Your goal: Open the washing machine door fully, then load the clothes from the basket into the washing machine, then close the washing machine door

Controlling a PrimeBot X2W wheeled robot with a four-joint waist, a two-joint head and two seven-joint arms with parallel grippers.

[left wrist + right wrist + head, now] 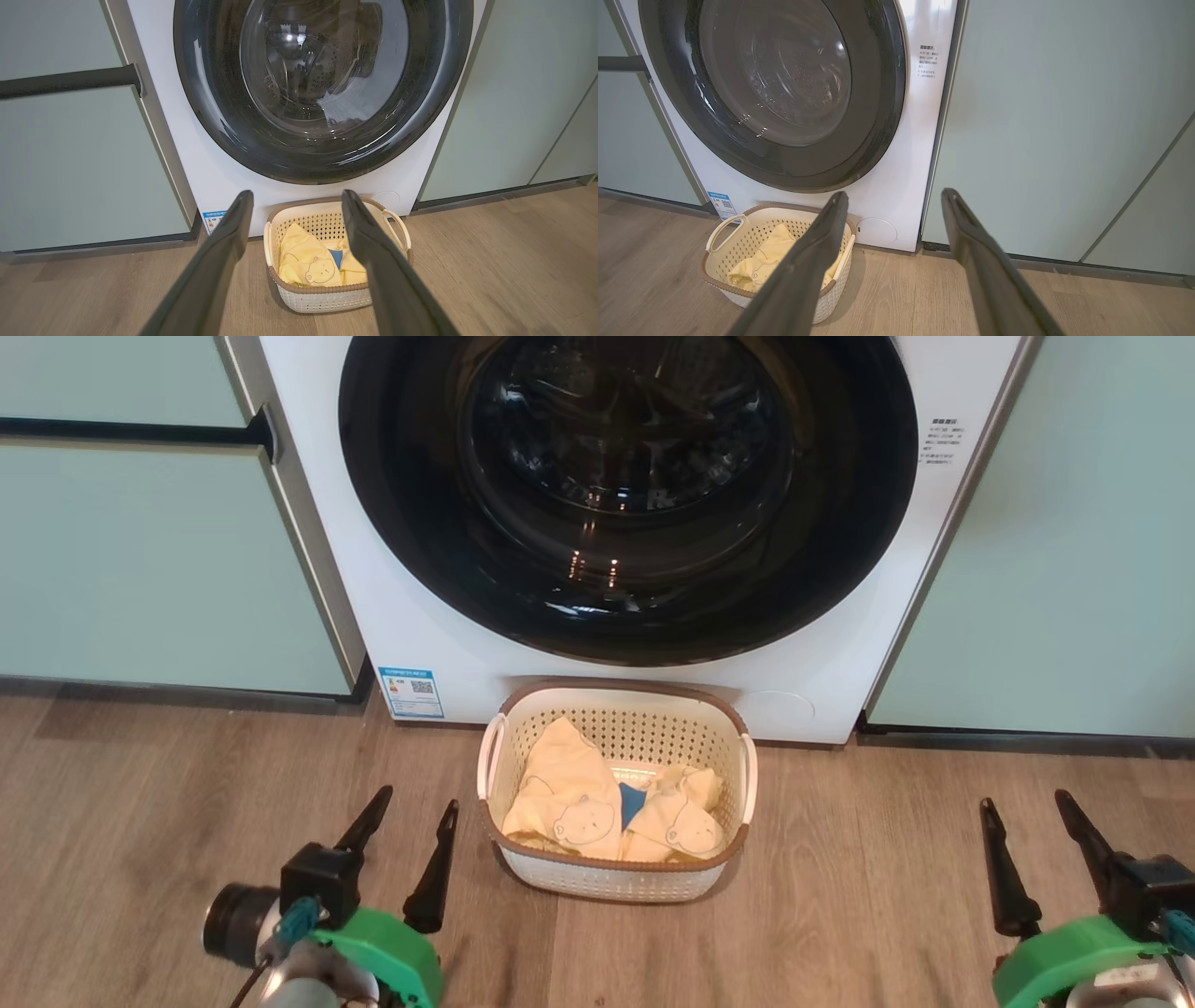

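Wood-plank floor (187,821) runs up to pale green cabinets (140,560) on either side of the washing machine (392,616). One dark bar handle (70,80) on the cabinet to the machine's left.

Head view: I have both grippers low in frame and the washing machine door (420,523) flat against the white front, shut. The glass is dark with ceiling reflections.

Left wrist view: looks more squarely into the glass, and I can make out the perforated drum (322,79) behind it.

Right wrist view: gives me the machine's right edge, with a block of small printed text (927,60) beside the door and a round flap (878,231) low on the front panel.

Blue energy sticker (411,693) at the lower left corner of the front.

The basket (616,887) stands on the floor just in front of the machine, under the door. The clothes (569,793) lie inside it: yellow pieces with bear faces and a blue scrap (633,803) between them.

Left gripper (417,800): fingers spread, empty, touching nothing, just left of the basket.

Right gripper (1023,799): fingers spread alike, empty, well apart from the basket on its right
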